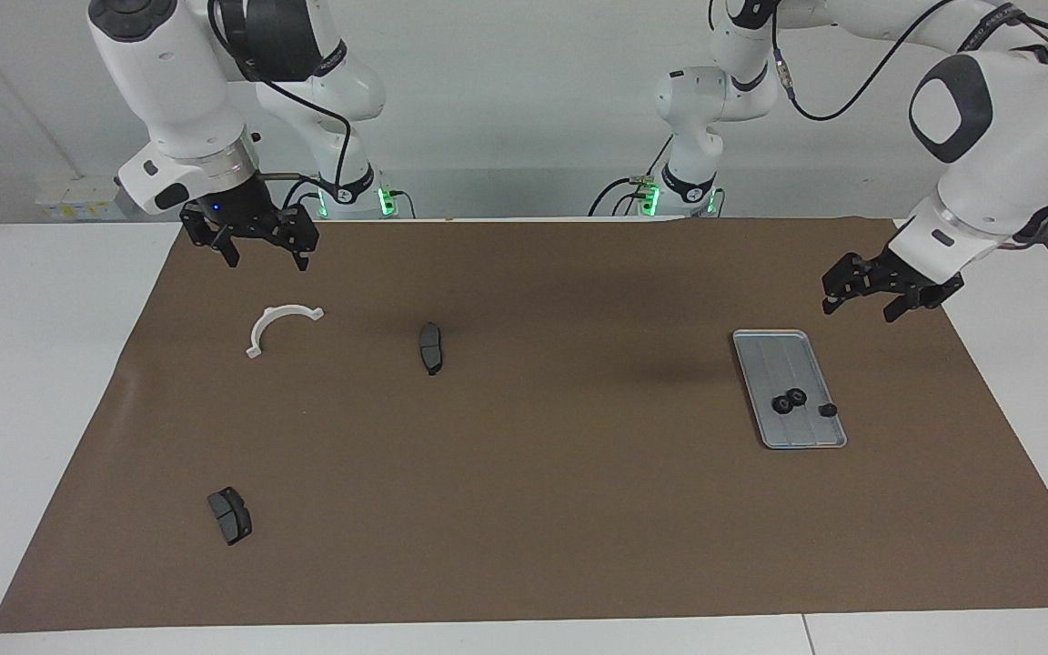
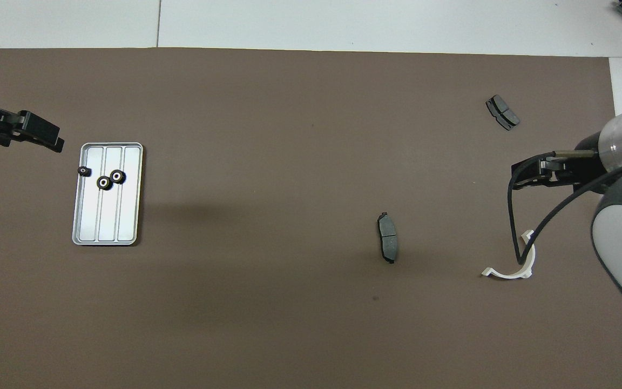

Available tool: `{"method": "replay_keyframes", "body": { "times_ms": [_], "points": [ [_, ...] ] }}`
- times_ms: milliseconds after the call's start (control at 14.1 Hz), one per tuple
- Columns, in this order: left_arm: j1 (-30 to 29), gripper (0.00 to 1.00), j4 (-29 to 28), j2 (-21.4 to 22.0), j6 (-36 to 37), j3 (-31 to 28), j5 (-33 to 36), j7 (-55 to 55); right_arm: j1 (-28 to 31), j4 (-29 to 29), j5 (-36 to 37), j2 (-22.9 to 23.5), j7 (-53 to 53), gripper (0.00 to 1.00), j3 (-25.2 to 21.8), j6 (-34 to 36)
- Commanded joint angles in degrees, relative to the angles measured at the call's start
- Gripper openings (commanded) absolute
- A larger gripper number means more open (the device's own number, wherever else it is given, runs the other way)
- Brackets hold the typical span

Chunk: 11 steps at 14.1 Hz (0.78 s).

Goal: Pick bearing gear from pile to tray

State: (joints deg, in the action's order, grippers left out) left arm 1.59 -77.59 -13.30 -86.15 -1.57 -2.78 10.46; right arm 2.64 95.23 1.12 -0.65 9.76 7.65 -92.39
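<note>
So right now both arms hang in the air with nothing in them. The left gripper (image 1: 861,305) sits up over the brown mat (image 1: 524,509) near the corner at the left arm's end, just off the tray's long edge on the left arm's side, and its fingers are spread apart and empty. The right gripper (image 1: 265,255) hovers over the mat at the right arm's end, above the spot just past the white half-ring bracket (image 1: 280,325), on its side away from the robots, and its fingers are also spread wide, holding nothing. The silver tray (image 1: 774,359) lies flat on the mat toward the left arm's end, and the little black gears are in it: two bearing gears (image 1: 791,401) with pale centres sit touching each other around the middle ridges, and a third, smaller black ring (image 1: 827,409) sits right at the tray's long rim on the side toward the table's left-arm edge. What's left of the pile is scattered well apart: the bracket lying flat with its open side facing away from the robots, one dark grey brake pad (image 1: 431,347) near the middle of the mat, and another brake pad (image 1: 230,515) much farther from the robots, at the right arm's end.
</note>
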Motion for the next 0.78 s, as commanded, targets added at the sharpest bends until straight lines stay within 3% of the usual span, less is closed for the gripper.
{"method": "replay_keyframes", "body": {
  "times_ms": [0, 710],
  "points": [
    [0.9, 1.00, -0.4, 1.5, 3.7, -0.8, 1.1, -3.8, 0.8, 0.7, -0.9, -0.8, 0.6, 1.00, 0.5, -0.1],
    [1.0, 1.00, 3.0, 1.4, 3.7, -0.8, 1.6, -7.2, 0.9, 0.7, -0.9, -0.8, 0.6, 1.00, 0.5, -0.1]
  ]
}}
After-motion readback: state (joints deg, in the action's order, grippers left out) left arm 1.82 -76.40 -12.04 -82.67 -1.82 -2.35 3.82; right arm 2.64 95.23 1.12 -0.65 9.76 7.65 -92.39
